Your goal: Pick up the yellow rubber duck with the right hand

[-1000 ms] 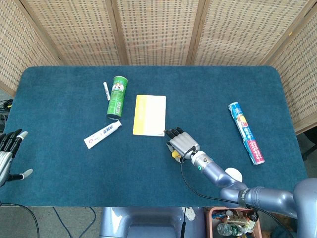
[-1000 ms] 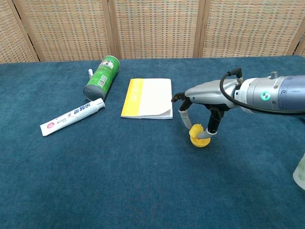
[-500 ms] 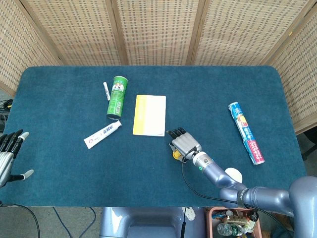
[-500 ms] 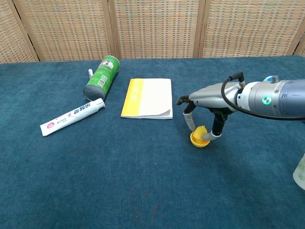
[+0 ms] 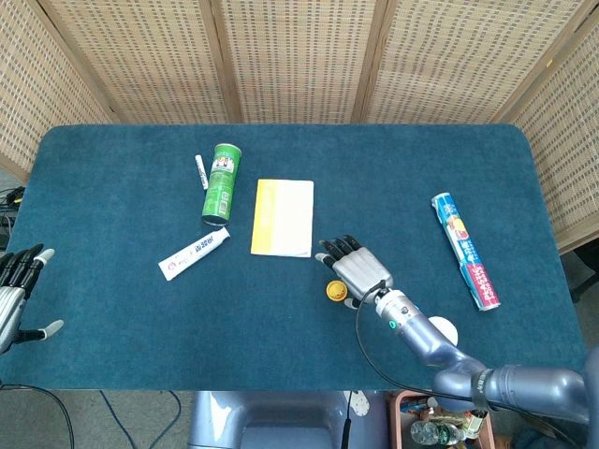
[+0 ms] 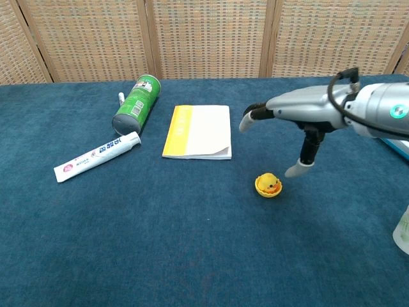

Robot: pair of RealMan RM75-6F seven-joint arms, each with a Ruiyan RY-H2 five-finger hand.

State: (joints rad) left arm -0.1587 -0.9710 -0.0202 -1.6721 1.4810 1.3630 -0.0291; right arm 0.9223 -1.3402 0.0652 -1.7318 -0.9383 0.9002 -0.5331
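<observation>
The yellow rubber duck [image 6: 269,185] [image 5: 335,290] sits on the blue table cloth, free of any hand. My right hand [image 6: 287,118] [image 5: 357,268] hovers above and slightly right of it, fingers spread apart and empty, thumb hanging down near the duck's right side without touching. My left hand [image 5: 17,285] hovers at the table's left edge with fingers extended, holding nothing; the chest view does not show it.
A yellow-and-white notebook [image 6: 199,131] lies left of the duck. Further left are a green can [image 6: 135,103], a white tube [image 6: 97,157] and a small white marker [image 5: 200,171]. A blue wrapped roll [image 5: 464,249] lies at the right.
My right hand let go of the duck and rose up and to the right, fingers opening. The duck stays on the cloth, now uncovered.
</observation>
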